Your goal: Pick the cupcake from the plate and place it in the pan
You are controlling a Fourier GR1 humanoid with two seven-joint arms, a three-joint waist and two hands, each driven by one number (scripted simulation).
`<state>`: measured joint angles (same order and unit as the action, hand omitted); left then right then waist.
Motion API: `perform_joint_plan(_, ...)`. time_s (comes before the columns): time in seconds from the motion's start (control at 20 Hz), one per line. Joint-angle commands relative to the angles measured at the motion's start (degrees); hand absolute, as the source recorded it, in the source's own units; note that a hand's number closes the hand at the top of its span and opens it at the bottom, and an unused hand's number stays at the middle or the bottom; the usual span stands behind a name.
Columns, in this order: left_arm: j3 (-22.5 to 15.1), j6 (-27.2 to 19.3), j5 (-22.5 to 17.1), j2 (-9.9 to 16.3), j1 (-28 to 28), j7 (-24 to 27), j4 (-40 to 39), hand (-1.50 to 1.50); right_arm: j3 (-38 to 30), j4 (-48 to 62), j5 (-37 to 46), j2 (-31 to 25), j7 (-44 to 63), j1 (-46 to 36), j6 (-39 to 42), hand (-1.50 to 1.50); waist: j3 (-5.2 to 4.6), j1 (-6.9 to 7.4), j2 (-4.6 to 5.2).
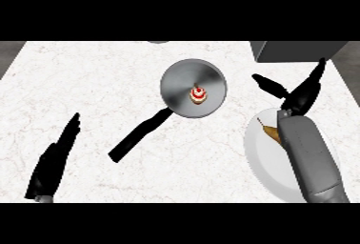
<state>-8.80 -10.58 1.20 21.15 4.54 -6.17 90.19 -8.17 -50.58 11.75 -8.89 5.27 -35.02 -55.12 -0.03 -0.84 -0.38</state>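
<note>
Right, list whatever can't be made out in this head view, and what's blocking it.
- Plate: the right forearm lies across it and hides its right part.
- Brownish item on the plate: half under the forearm, so I cannot tell what it is.
- Grey box at top right: cut off by the view's edge.
- Small grey thing at the counter's far edge: only a sliver shows.
- Cupcake in the pan: too small to see details.

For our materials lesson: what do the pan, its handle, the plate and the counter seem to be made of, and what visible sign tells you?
Pan: probably brushed metal, grey with a soft sheen.
Handle: matte black, perhaps plastic.
Plate: smooth, plain white, likely ceramic or plastic.
Counter: looks like marble, white with faint pinkish veins.
</note>
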Motion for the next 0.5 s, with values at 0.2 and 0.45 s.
perform_joint_plan(0.2,2.8,2.8,-0.5,0.8,-0.5,-1.2,0.3,0.0,4.7,-26.4,1.5,-4.6,6.8,23.5,5.3,-1.5,-0.03,-0.18,0.03)
perform_joint_plan(0.45,2.2,2.6,1.1,-0.2,2.1,-0.9,2.5,0.0,3.9,-42.6,-0.4,-9.0,9.6,36.1,11.0,-1.5,-0.01,0.15,0.12)
